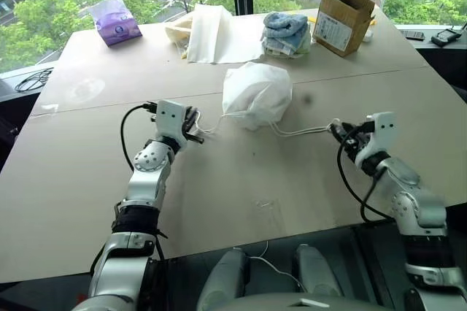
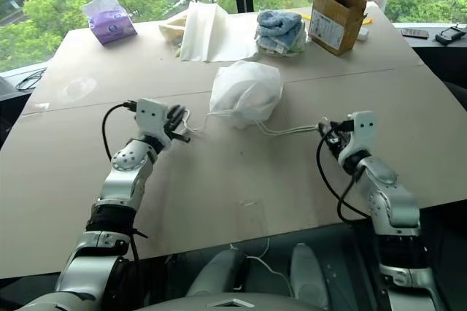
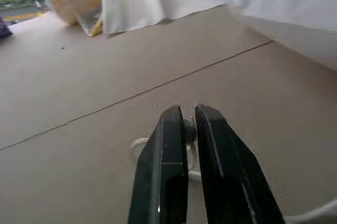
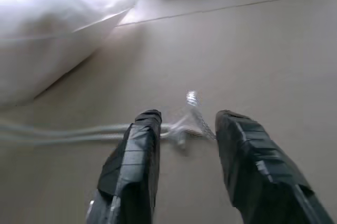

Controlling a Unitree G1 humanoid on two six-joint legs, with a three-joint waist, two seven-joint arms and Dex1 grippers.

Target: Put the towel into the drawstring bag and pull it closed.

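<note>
The white drawstring bag (image 1: 257, 93) sits bulging at the middle of the table, its mouth gathered toward me. The towel stack is visible. One white cord (image 1: 211, 127) runs from the bag's mouth to my left gripper (image 1: 195, 130). In the left wrist view the left gripper (image 3: 189, 116) shows its jaws a narrow slit apart, with a cord loop (image 3: 138, 144) lying on the table under the tips. A doubled cord (image 1: 299, 132) runs to my right gripper (image 1: 334, 128). In the right wrist view the right gripper (image 4: 187, 119) stands open, with the knotted cord end (image 4: 185, 128) loose on the table between its fingers.
At the table's far side lie a purple tissue pack (image 1: 115, 22), a cream cloth sheet (image 1: 208, 32), a stack of blue folded towels (image 1: 286, 30) and an open cardboard box (image 1: 341, 20). A black cable (image 1: 33, 79) is coiled off the left edge. Bare tabletop (image 1: 241, 194) stretches near me.
</note>
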